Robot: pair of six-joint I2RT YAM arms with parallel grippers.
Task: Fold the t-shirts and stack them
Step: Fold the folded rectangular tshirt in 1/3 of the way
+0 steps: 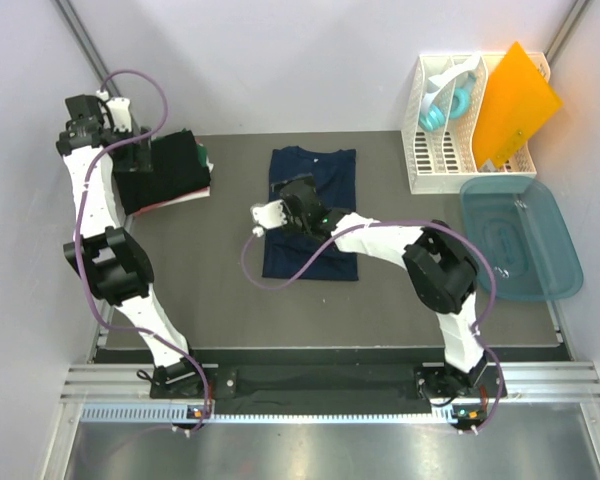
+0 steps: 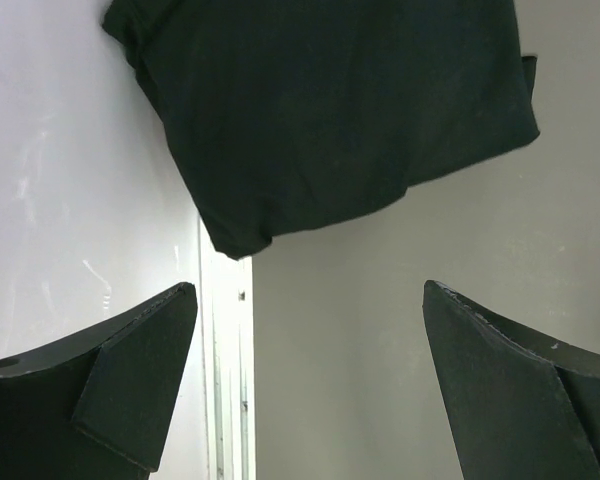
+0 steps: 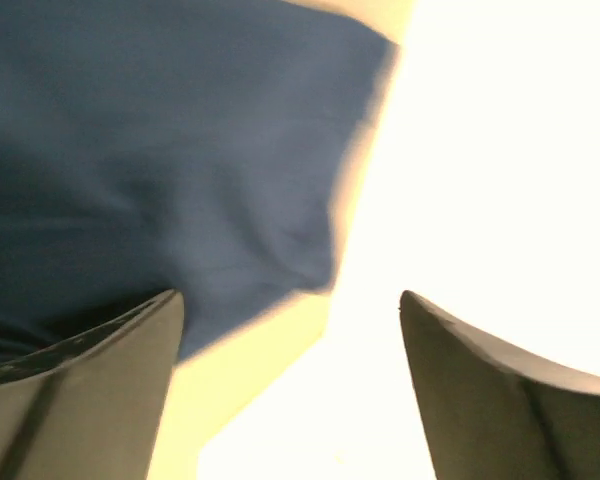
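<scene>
Two arms in the top view. The left gripper (image 1: pixel 138 153) hangs over the left edge of the black t-shirt pile (image 1: pixel 170 170), which sits folded at the back left of the grey table (image 1: pixel 230 290). The navy t-shirt (image 1: pixel 318 215) lies flat mid-table, folded into a long strip with the collar at the far end. The right gripper (image 1: pixel 288 205) is above that strip's middle, a little toward the collar end. You can't really judge either set of fingers from up here. Off to the right there's a white slotted rack (image 1: pixel 430 160) holding teal headphones (image 1: pixel 446 106) and an orange folder (image 1: pixel 516 100), and a teal plastic tub (image 1: pixel 520 235) sits just in front of the rack.

Left wrist cam: the fingers (image 2: pixel 130 385) are spread wide, with bare table between them. The black pile fills the top of the frame, well beyond the tips, with the white wall (image 2: pixel 70 200) running down the left.

Right wrist cam: pretty blurry and blown out. These fingers (image 3: pixel 90 390) are clearly apart too. The navy cloth fills the upper left. Its edge ends just past the left finger, and the washed-out table shows in the gap.
</scene>
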